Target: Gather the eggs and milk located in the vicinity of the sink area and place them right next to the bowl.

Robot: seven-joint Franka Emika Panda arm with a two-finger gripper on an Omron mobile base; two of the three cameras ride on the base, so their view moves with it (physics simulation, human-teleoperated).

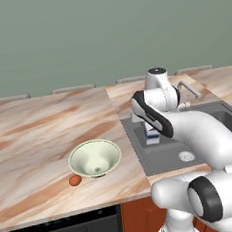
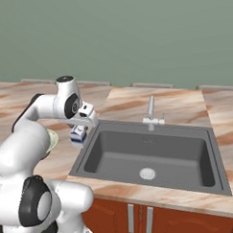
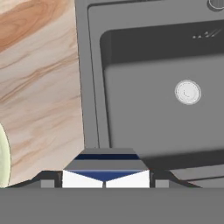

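The small white boxy milk carton with dark blue bands [image 2: 78, 135] is clamped half-wide in the gripper [image 2: 79, 135] at left of frame over the sink's [image 2: 155, 184] left rim, so the wide cream-green bowl [image 1: 94, 158] is further left across the counter.

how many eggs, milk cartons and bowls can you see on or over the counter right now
eggs: 2, orange-brown egg beside the bowl and one right of the sink
milk cartons: 1, milk carton held in the gripper above the sink's left edge
bowls: 1, bowl
total: 4
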